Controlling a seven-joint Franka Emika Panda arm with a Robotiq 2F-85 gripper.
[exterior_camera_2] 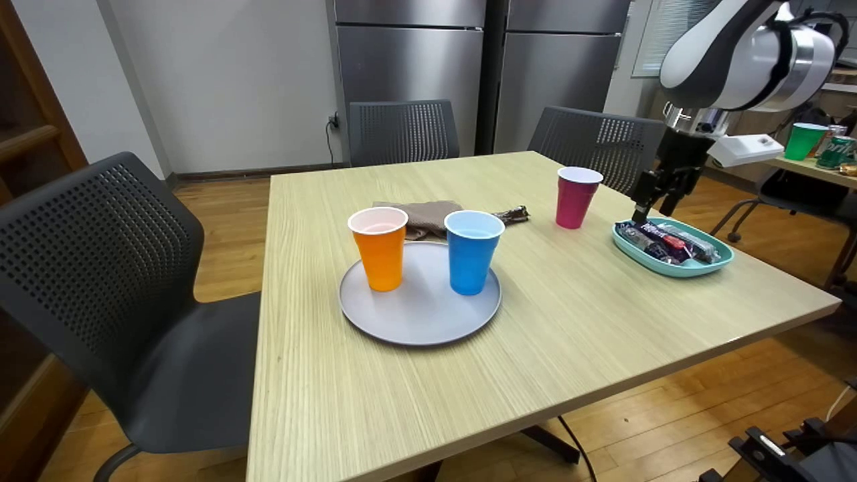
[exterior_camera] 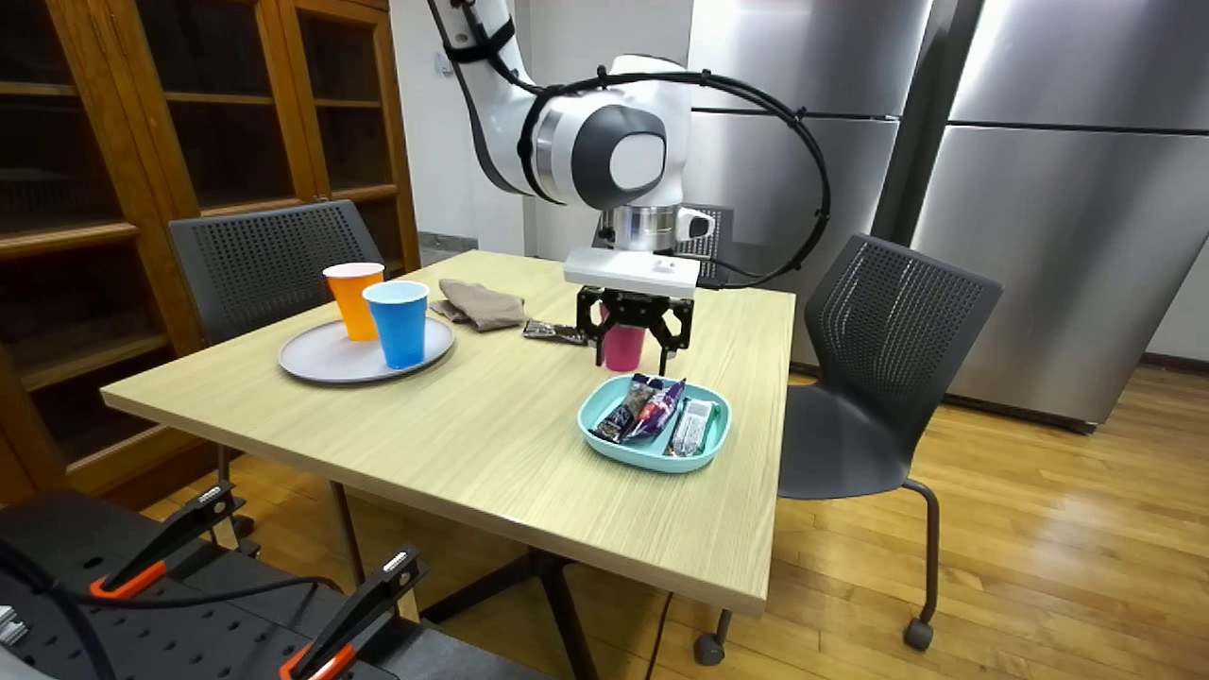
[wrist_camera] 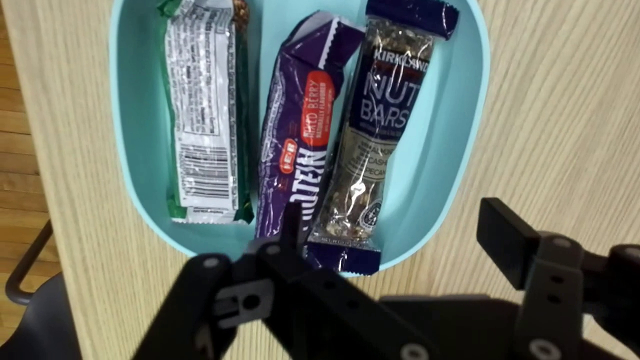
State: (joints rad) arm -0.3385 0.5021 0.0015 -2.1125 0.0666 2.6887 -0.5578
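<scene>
Lying at a slant in the tray [wrist_camera: 445,155] on the table [exterior_camera_2: 335,402], the nut bar [wrist_camera: 375,125] sits beside the purple bar [wrist_camera: 295,130], with the green bar [wrist_camera: 205,110] beyond, the tray's depth presumably keeping all three from sliding off. Spread wide and holding nothing, the gripper [wrist_camera: 395,220] hangs at the tray's edge; contact with the bars cannot be determined. Farther out, the pink cup [exterior_camera_2: 574,201] stands near the tray, while the plate [exterior_camera_2: 422,318] apparently gives the orange cup [exterior_camera_2: 383,263] and blue cup [exterior_camera_2: 470,264] level footing.
</scene>
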